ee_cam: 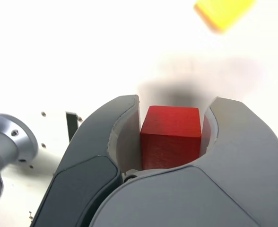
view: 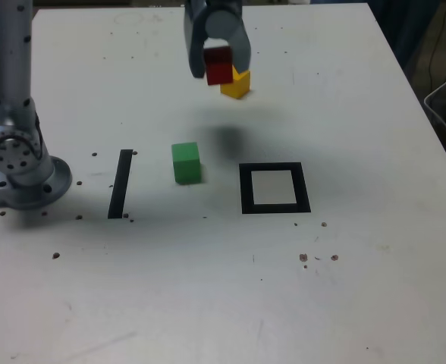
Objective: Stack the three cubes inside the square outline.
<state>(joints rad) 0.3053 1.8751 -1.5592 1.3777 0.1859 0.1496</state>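
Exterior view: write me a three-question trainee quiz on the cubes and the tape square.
1. Which cube does the end effector hold?
2. True or false: the square outline already has a cube inside it.
3. The green cube sits between which two tape marks? A) strip and square B) two squares C) two strips

Key:
1. The red cube, held off the table in front of the yellow cube.
2. False; its white centre is bare.
3. A, the black tape strip and the square.
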